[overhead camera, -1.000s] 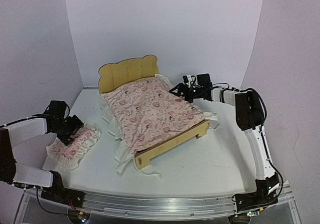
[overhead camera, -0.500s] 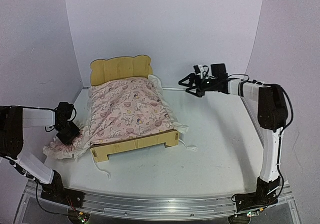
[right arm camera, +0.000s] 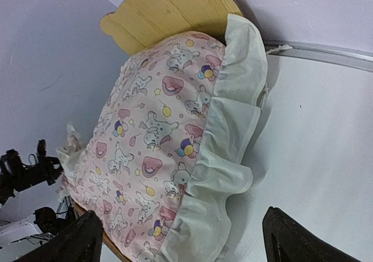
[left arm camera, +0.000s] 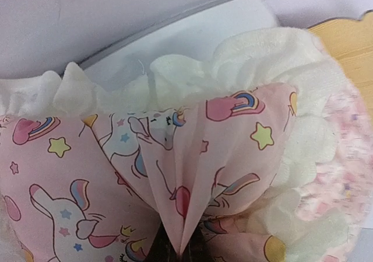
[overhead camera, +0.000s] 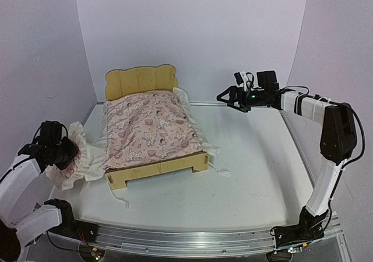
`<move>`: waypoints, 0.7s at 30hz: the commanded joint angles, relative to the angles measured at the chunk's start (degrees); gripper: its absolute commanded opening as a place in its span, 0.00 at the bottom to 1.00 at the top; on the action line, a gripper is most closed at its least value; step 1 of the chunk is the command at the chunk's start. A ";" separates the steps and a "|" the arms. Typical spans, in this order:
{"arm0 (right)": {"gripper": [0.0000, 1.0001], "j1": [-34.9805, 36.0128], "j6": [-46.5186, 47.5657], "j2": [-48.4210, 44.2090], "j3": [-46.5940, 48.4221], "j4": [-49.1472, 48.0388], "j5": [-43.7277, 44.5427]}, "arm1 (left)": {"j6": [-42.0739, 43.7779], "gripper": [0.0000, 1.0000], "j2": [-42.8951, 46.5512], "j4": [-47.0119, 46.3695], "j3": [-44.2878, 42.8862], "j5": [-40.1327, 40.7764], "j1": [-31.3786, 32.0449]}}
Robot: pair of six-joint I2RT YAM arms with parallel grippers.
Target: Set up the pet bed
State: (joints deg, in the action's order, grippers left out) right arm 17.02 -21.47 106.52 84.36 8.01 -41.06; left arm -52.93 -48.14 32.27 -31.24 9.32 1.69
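Observation:
The pet bed (overhead camera: 157, 170) stands left of centre, its wavy plywood headboard (overhead camera: 140, 81) toward the back wall. A pink patterned blanket (overhead camera: 151, 128) with a white ruffle covers it and hides the mattress pad. My left gripper (overhead camera: 65, 155) is shut on the small pink ruffled pillow (overhead camera: 81, 157), held just left of the bed. In the left wrist view the pillow (left arm camera: 175, 157) folds into a pinch between the jaws (left arm camera: 178, 251). My right gripper (overhead camera: 228, 97) hangs open in the air right of the headboard; its view looks down on the blanket (right arm camera: 151, 133).
White walls close the table at the back and both sides. A white ribbon or tie (overhead camera: 218, 170) trails from the blanket by the footboard's right corner. Bare tabletop (overhead camera: 262, 157) lies right of the bed.
The bed swung from diagonal to nearly square-on. My left gripper shut on the pillow and drew it up to the left. My right gripper pulled back to the right, away from the bed.

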 commanded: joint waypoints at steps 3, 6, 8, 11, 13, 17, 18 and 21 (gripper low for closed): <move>0.97 -0.54 3.39 -5.29 -3.30 1.93 2.13 | 11.17 0.00 7.73 -2.94 -16.70 -6.12 -0.11; 0.97 -0.58 4.00 -7.94 -6.03 2.67 3.26 | 14.21 0.00 -1.20 -6.52 -26.08 -7.36 3.96; 0.97 -0.58 4.30 -9.57 -7.44 3.88 3.91 | 17.92 0.00 -7.22 -6.98 -33.66 3.17 12.59; 0.98 -0.55 4.99 -12.03 -8.83 6.06 5.45 | 20.30 0.00 -12.21 -11.10 -37.64 13.60 19.45; 0.98 -0.51 5.32 -13.58 -9.64 7.00 6.27 | 22.10 0.00 -18.96 -15.75 -41.81 12.68 19.62; 0.98 -0.52 6.80 -15.71 -9.34 10.49 7.61 | 22.80 0.00 -37.53 -14.73 -57.67 10.23 20.78; 0.98 -0.52 7.31 -16.39 -9.39 11.53 8.21 | 22.11 0.00 -44.10 -11.73 -62.94 10.02 20.80; 0.98 -0.53 7.68 -19.67 -11.19 13.19 10.45 | 17.99 0.00 -55.82 -5.04 -76.53 12.59 21.40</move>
State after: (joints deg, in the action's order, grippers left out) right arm 16.49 -15.77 92.25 74.46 18.39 -34.02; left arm -32.82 -92.36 22.61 -94.24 18.28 22.13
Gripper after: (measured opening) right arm 0.983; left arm 0.033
